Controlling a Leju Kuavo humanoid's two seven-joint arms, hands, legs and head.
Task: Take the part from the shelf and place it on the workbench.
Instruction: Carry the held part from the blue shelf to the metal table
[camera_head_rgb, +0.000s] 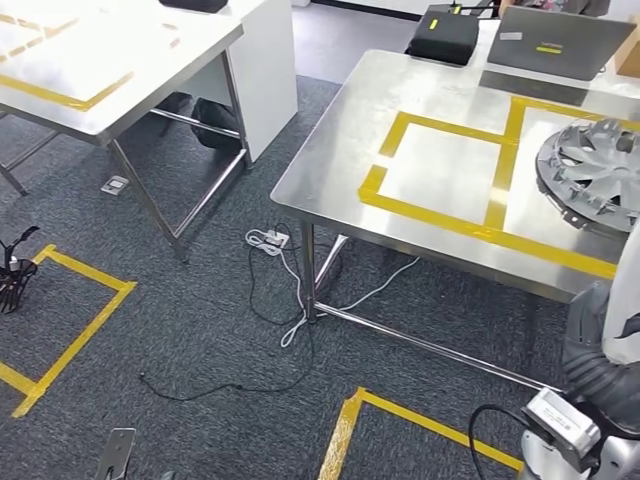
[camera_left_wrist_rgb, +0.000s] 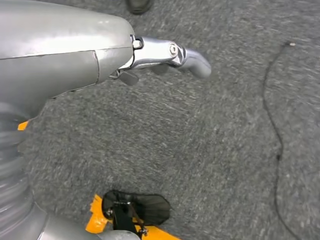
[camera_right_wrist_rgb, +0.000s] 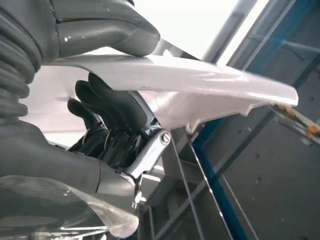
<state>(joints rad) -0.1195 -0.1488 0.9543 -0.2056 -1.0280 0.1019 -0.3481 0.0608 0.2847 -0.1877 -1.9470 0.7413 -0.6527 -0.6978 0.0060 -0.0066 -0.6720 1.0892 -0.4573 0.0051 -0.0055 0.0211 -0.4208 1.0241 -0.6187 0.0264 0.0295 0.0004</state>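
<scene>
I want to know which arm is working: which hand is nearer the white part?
Right. The right hand grips the white part; the left hand hangs over the carpet, apart from it.

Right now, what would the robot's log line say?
right robot hand: grips white part | left robot hand: holds nothing | workbench: holds hubcap

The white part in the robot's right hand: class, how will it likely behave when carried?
The white part looks thin and glossy, so probably light, slightly flexible and slippery. It juts well past the right hand, so it may sag or twist.

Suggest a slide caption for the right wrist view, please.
Right hand grips the white part, carrying it toward the workbench.
</scene>
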